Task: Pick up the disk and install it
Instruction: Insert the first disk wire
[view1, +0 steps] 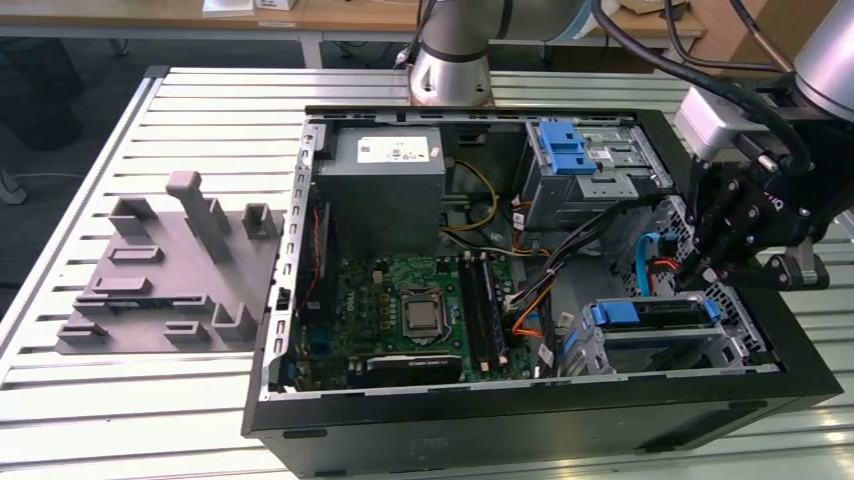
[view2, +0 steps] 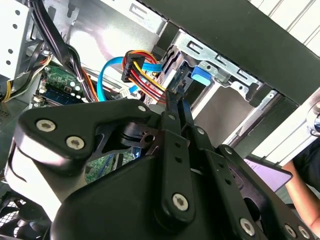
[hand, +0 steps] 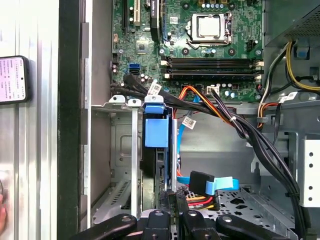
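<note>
The disk (view1: 657, 313), black with a blue bracket, sits in the lower drive cage at the front corner of the open computer case (view1: 534, 420), on the exterior view's right. In the first wrist view the disk (hand: 156, 131) stands edge-on between the cage walls, its blue tab toward the motherboard. My gripper (view1: 703, 272) hangs just behind the disk's cabled end, inside the case. Its two black fingers (view2: 173, 107) lie pressed together with nothing between them, and their tips point down by the disk's cabled end.
Orange, red and blue cables (hand: 200, 181) cross right by the fingertips. A second cage with a blue latch (view1: 574, 150) and a grey box (view1: 380, 185) lie at the case's far side. A grey fixture (view1: 174, 270) rests on the slatted table. A person's arm (view2: 305, 187) is beside the case.
</note>
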